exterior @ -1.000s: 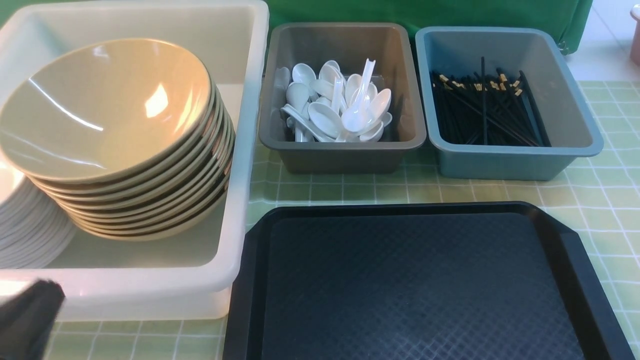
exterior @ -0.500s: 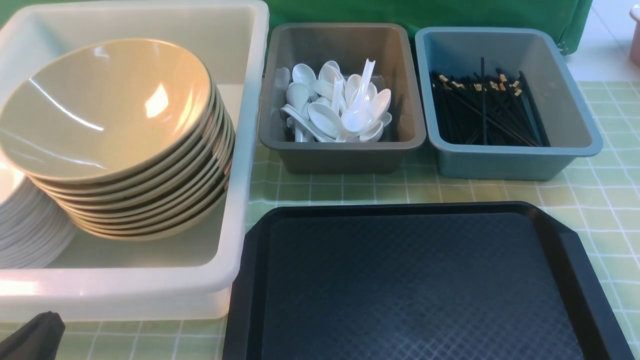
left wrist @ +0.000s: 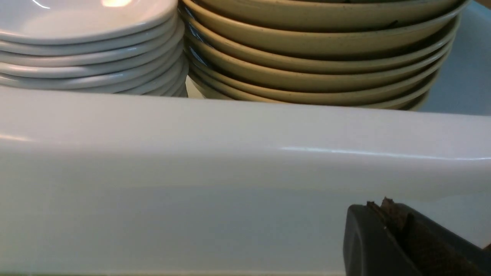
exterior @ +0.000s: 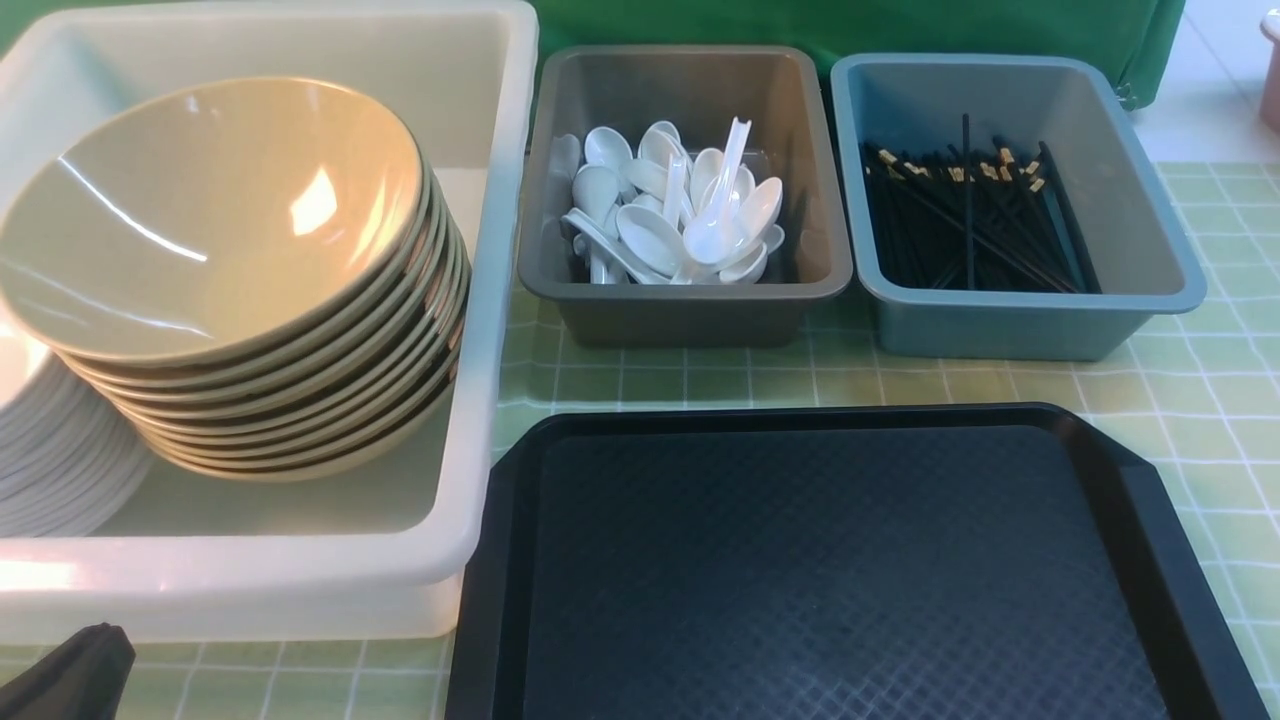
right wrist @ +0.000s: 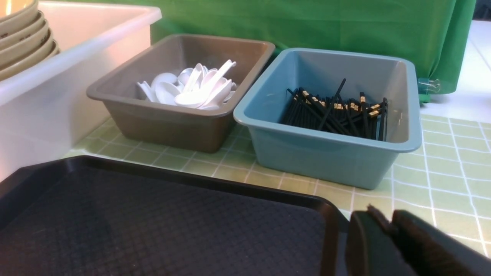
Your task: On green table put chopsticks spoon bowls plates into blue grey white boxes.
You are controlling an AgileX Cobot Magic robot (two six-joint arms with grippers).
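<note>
Seen from the front only: a large translucent white plastic tub [exterior: 470, 330] on the left of the pale green checked table cloth [exterior: 1200, 400], holding a tilted stack of wide glossy tan-olive bowls [exterior: 230, 260] and, at its left end, a stack of small glossy white dishes [exterior: 50, 460]. Beside it to the right, a small dark grey plastic tub [exterior: 690, 300] full of glossy white soup spoons [exterior: 680, 215], one handle sticking upward. Right of that, just apart, a small blue-teal plastic tub [exterior: 1000, 330] with thin black chopsticks [exterior: 970, 220], gold marks at their far ends. In front of both small tubs, a black textured plastic tray [exterior: 840, 570] with nothing on it. Only a dark tip of the left gripper [exterior: 75, 675] visible at the bottom left corner, near the white tub's front wall.

Shown by the left wrist view alone: the dishes and bowls from the side, rims layered, behind the white tub's rolled rim; left gripper pressed closed, holding nothing.

Shown by the right wrist view alone: the right gripper [right wrist: 389, 220] over the tray's right edge, jaws nearly together with a thin gap, empty; also a green drape [right wrist: 307, 23] behind the tubs, fastened by a binder clip [right wrist: 429, 85].

No readable writing or brand marks anywhere.
</note>
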